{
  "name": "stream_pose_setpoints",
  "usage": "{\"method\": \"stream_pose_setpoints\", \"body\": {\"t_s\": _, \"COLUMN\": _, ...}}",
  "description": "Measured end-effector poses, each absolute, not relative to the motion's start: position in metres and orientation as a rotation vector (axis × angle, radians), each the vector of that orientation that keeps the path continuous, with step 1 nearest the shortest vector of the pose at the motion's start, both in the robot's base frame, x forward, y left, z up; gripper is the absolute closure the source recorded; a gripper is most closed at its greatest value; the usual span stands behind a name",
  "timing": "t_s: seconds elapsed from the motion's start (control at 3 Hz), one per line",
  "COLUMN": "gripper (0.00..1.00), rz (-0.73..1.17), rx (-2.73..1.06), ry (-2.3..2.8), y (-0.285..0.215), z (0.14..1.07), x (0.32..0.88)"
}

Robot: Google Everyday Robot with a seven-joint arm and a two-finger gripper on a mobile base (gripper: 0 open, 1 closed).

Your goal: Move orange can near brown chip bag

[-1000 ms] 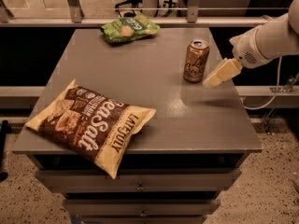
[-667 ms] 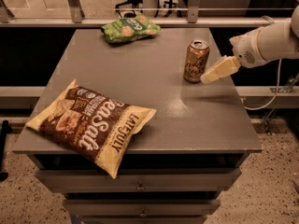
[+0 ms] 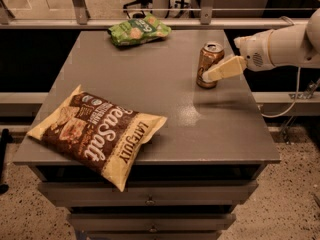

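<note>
The orange can (image 3: 210, 59) stands upright on the right rear part of the grey table (image 3: 165, 84). My gripper (image 3: 214, 72) reaches in from the right on a white arm (image 3: 280, 46), and its cream tip lies across the front of the can's lower half. The brown chip bag (image 3: 97, 131) lies flat at the table's front left corner, its cream edge hanging slightly over the front. The can and the bag are well apart, with bare table between them.
A smaller green bag (image 3: 139, 30) lies at the table's rear edge, left of the can. Drawers (image 3: 150, 200) sit under the tabletop. A railing and glass run behind the table. A white cable (image 3: 292, 96) hangs at the right.
My gripper has moved left, from just right of the can to overlapping its front. The can and both bags have not moved.
</note>
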State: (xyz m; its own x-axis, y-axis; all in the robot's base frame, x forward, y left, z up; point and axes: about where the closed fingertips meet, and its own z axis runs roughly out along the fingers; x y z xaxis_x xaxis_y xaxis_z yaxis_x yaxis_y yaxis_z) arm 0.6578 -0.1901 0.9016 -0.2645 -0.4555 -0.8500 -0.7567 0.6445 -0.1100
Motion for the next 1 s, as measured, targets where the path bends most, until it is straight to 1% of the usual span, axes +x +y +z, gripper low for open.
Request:
{"method": "stream_pose_setpoints", "body": {"t_s": 0.33, "gripper": 0.15, "rz": 0.49, "rx": -0.943, "ry": 1.878, "y": -0.164, "z": 0.896, "x": 0.659}}
{"method": "stream_pose_setpoints", "body": {"t_s": 0.67, "gripper": 0.39, "rz": 0.562, "rx": -0.931, "ry": 1.858, "y": -0.141, "z": 0.888, "x": 0.662}}
{"method": "stream_pose_setpoints", "body": {"t_s": 1.0, "gripper": 0.62, "rz": 0.582, "rx": -0.913, "ry": 1.846, "y": -0.135, "z": 0.887, "x": 0.665}}
